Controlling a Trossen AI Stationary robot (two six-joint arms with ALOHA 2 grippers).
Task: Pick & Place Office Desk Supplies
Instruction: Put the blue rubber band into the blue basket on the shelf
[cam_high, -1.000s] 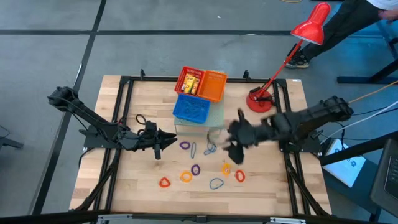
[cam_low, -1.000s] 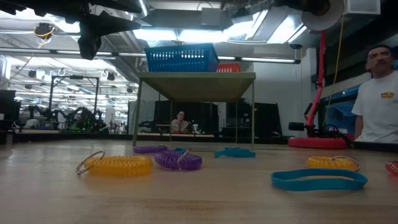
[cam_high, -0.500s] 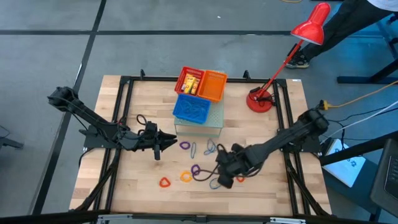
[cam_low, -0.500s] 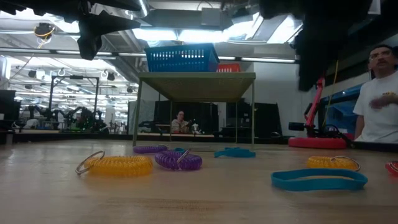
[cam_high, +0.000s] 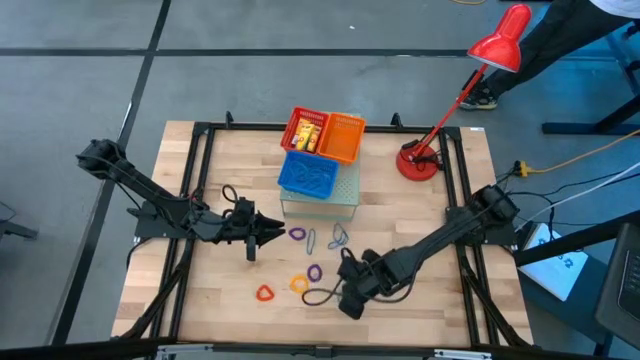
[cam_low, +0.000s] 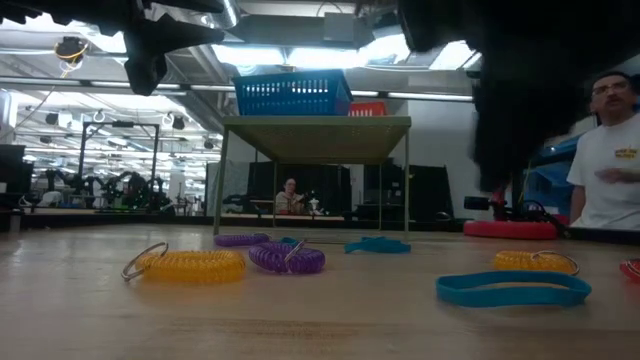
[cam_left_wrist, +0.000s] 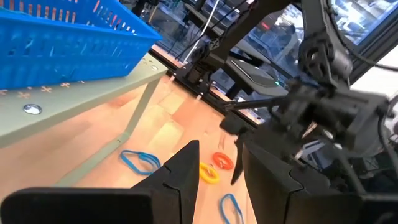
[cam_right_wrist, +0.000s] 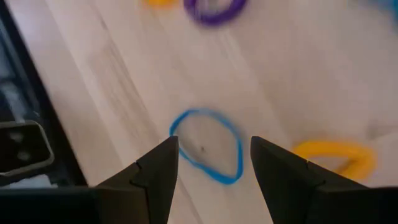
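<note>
Small loops lie on the wooden table: purple (cam_high: 298, 234), blue-grey (cam_high: 338, 236), purple (cam_high: 315, 272), orange (cam_high: 299, 284) and red (cam_high: 265, 293). My right gripper (cam_high: 350, 298) is open and points down near the table's front, above a blue loop (cam_right_wrist: 208, 146). That loop lies flat on the wood and shows between the two fingers in the right wrist view. An orange loop (cam_right_wrist: 329, 155) lies beside it. My left gripper (cam_high: 265, 232) is open and empty, hovering left of the loops. The yellow blocks lie in the red basket (cam_high: 307, 130).
Red, orange (cam_high: 344, 138) and blue (cam_high: 308, 175) mesh baskets sit on a pale green stand (cam_high: 345, 195) at the table's far middle. A red desk lamp (cam_high: 418, 160) stands at the far right. A person (cam_low: 605, 150) stands beyond the table's right side.
My right gripper has swung from beside the stand toward the table's near edge and left, and has come down over the blue loop, fingers open. The loops have stayed where they were.
</note>
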